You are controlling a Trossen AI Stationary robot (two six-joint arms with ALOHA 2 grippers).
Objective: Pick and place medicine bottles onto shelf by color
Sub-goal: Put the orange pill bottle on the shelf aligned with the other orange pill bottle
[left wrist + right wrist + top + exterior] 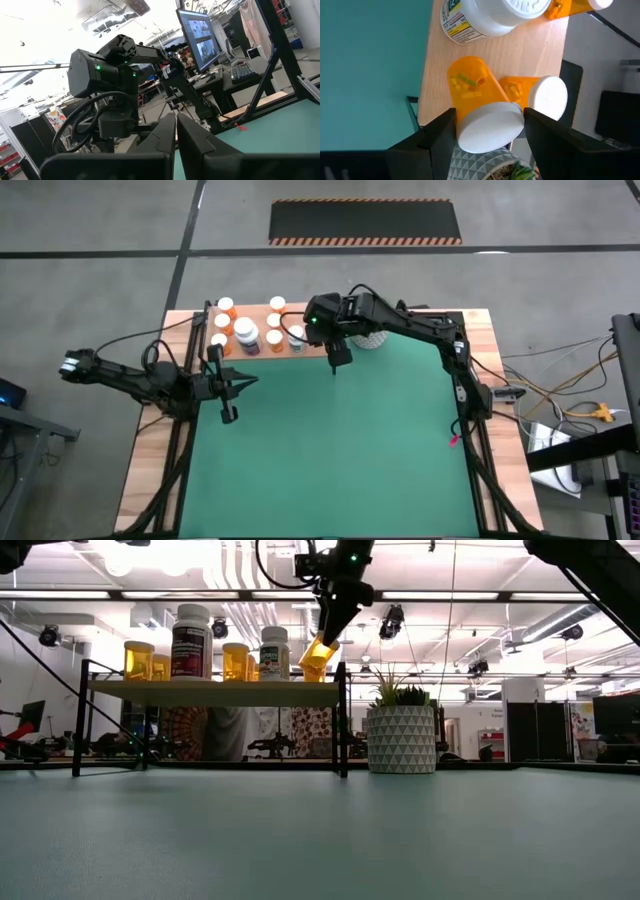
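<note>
**Right gripper holding a tilted orange bottle at the shelf's end**

The right gripper (490,125) stands over the end of the shelf (215,693) nearest the potted plant (401,736). Its two dark fingers (437,131) flank the white cap of an orange bottle (472,92), one on each side and against the cap, so the jaws stand part-way apart, closed on the cap. The bottle lies between the fingers, cap toward the wrist and base toward the shelf board. In the low view the same bottle (318,653) hangs tilted below the gripper, its lower edge at or just above the board; contact with the board cannot be told. Just beside it on the shelf stands a second orange bottle (540,95) with a white cap, and farther along the board a white bottle (490,17) with a printed label.

The other medicine bottles (247,330) stand in rows on the shelf, among them a larger white one (191,641).

The left gripper (240,383) waits over the left edge of the green mat (340,450), well apart from the shelf, fingers pressed together and holding nothing.
</note>
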